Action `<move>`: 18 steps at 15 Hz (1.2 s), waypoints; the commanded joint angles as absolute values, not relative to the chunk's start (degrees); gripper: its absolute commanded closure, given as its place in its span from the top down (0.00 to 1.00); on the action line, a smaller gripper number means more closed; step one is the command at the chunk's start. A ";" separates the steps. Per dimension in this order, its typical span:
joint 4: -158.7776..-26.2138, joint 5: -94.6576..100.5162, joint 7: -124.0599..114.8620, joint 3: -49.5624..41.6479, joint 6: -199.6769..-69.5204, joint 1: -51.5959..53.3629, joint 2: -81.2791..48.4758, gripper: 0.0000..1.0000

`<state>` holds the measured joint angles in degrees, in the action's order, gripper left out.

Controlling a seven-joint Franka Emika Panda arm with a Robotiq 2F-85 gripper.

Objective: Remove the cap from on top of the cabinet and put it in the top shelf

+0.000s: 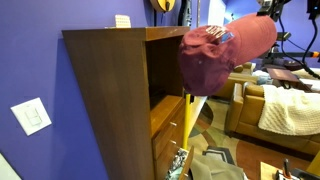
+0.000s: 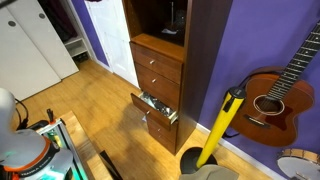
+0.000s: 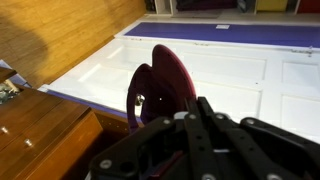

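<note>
The maroon cap (image 1: pixel 215 55) hangs in the air just off the cabinet's (image 1: pixel 110 90) upper front edge, level with the top shelf (image 1: pixel 166 75) opening. In the wrist view my gripper (image 3: pixel 197 102) is shut on the cap (image 3: pixel 160 85), which stands on edge ahead of the black fingers. In the exterior view that shows the cap, the gripper shows at the top edge. An exterior view from above shows the cabinet (image 2: pixel 205 60) and its top shelf (image 2: pixel 165 20), but neither the cap nor the gripper.
A small white card (image 1: pixel 122 20) lies on the cabinet top. A lower drawer (image 2: pixel 155 106) stands open. A yellow pole (image 2: pixel 220 125) and a guitar (image 2: pixel 280 95) lean by the purple wall. A couch (image 1: pixel 275 105) stands beyond the cabinet. White closet doors (image 2: pixel 35 50) are nearby.
</note>
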<state>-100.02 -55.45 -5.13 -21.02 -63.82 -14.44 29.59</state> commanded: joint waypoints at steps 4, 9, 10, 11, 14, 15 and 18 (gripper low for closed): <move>-111.43 -51.68 6.54 -17.12 -69.42 -17.97 33.11 0.02; -120.14 -52.25 5.13 -13.03 -82.55 -19.82 36.29 0.02; -121.69 -52.27 4.96 -12.29 -85.19 -19.75 36.90 0.02; -123.20 -52.05 4.85 -11.69 -87.53 -19.61 37.30 0.02; -127.39 -52.30 4.61 -10.94 -93.36 -19.10 38.27 0.02; -128.72 -52.51 4.78 -10.74 -95.91 -19.16 38.44 0.02; -127.37 -51.74 4.43 -11.78 -97.40 -17.47 36.50 0.06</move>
<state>-127.48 -52.39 4.85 -10.78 -96.94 -18.97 36.41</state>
